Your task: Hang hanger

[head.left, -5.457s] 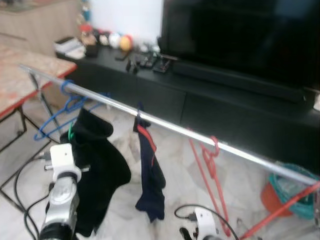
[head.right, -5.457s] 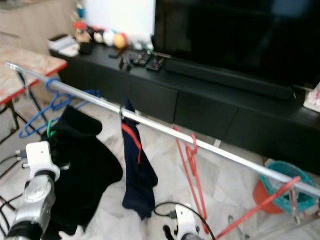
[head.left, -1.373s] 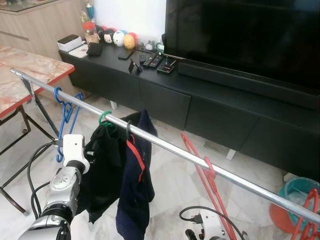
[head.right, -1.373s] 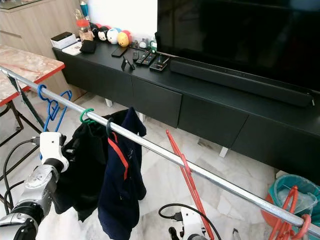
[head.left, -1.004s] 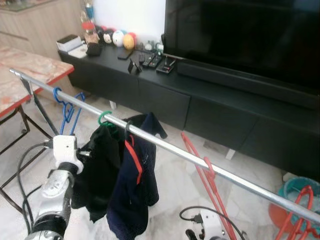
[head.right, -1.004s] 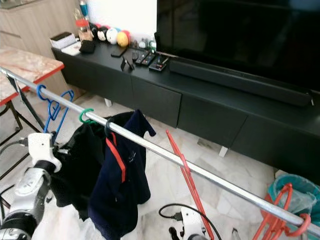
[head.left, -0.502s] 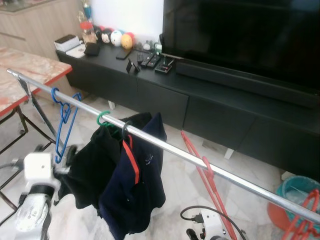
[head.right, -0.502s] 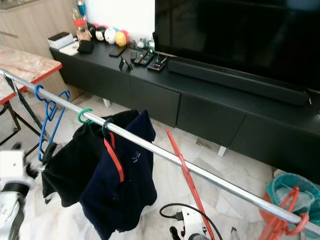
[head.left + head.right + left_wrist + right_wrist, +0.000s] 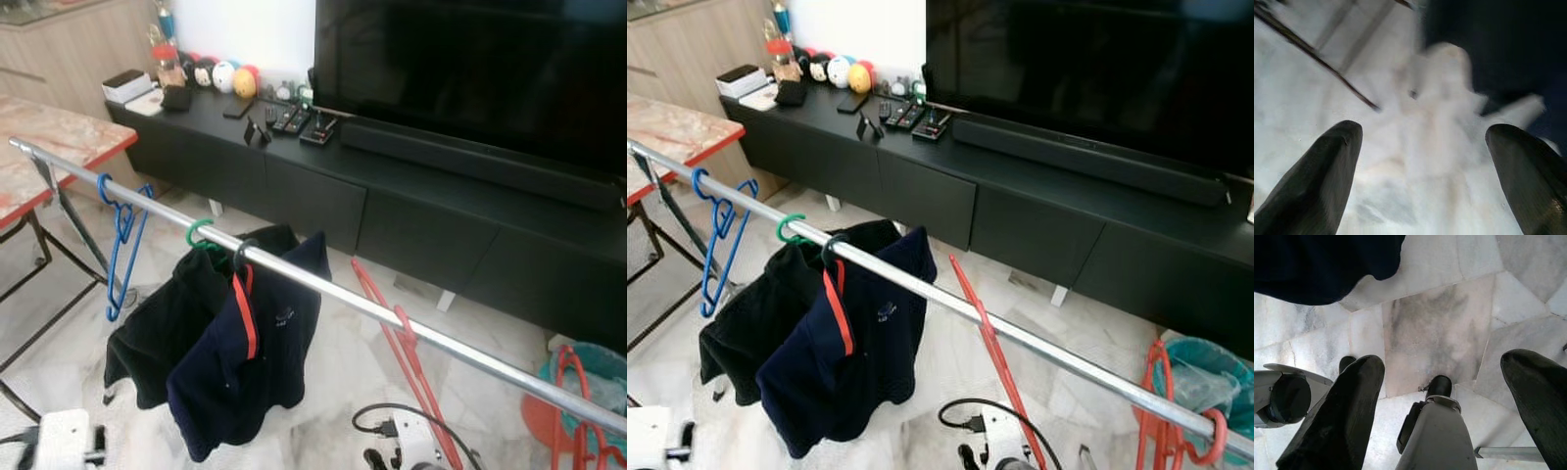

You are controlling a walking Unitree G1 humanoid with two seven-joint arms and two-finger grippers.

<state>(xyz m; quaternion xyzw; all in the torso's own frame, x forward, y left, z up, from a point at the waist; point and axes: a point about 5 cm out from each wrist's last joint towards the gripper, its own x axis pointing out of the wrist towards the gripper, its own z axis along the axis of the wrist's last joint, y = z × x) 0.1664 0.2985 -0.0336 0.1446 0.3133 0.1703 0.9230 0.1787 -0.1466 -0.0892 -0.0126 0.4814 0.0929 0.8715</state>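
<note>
Silver rail [image 9: 392,316] with hangers, black top [image 9: 162,323], navy shirt [image 9: 260,362].

Two garments [image 9: 230,343] on rail [image 9: 411,325]; one blue hanger [image 9: 121,235]; red hangers, number unclear.

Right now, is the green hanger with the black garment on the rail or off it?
On. The green hanger hooks over the rail, with the black garment hanging below it beside the navy shirt.
</note>
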